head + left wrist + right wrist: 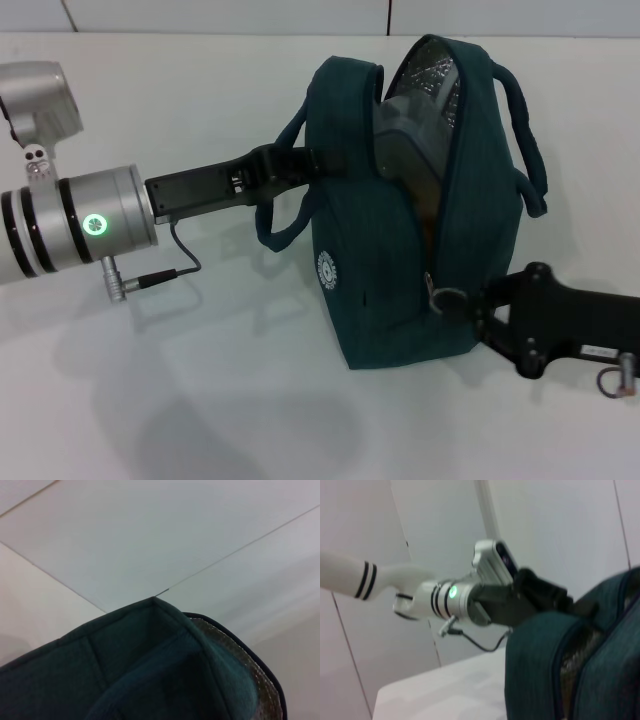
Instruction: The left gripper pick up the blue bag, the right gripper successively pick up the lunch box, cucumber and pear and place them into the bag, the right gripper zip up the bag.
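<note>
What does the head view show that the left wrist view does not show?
Only the head view shows the left gripper at the bag's side near a handle, the right gripper at the ring zip pull, the white logo, and the table. The left wrist view shows more of the wall panels behind. Both show the blue bag with its foil lining.

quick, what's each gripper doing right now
left gripper: shut on the blue bag, at its upper edge.
right gripper: at the ring zip pull, shut on it.

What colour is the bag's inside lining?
Silver foil lining inside the blue bag, clearest in the head view.
</note>
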Action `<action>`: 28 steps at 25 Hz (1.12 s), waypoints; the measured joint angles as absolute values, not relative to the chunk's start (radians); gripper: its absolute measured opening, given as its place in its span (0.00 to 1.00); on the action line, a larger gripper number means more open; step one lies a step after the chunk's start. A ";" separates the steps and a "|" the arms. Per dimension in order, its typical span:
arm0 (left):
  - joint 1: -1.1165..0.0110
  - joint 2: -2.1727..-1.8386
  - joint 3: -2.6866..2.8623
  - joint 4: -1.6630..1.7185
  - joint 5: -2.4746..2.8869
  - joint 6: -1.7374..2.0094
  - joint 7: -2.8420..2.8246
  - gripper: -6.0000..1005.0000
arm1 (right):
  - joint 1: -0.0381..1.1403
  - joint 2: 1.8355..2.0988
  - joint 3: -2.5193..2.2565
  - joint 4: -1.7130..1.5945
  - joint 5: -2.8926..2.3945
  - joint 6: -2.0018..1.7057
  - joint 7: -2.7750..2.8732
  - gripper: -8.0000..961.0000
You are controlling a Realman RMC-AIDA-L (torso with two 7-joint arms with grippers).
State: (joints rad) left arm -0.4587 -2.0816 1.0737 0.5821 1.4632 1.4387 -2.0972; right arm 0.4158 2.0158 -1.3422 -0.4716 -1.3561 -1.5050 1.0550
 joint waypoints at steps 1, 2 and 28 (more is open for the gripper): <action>-0.459 -2.082 1.074 0.582 1.463 1.439 -2.091 0.11 | 0.409 2.015 -1.321 -0.473 -1.356 -1.527 1.043 0.01; -0.459 -2.082 1.072 0.581 1.463 1.441 -2.085 0.11 | 0.403 2.014 -1.305 -0.473 -1.355 -1.547 1.033 0.01; -0.379 -2.086 0.928 0.549 1.376 1.474 -1.713 0.54 | 0.543 2.026 -1.254 -0.477 -1.272 -1.584 0.953 0.01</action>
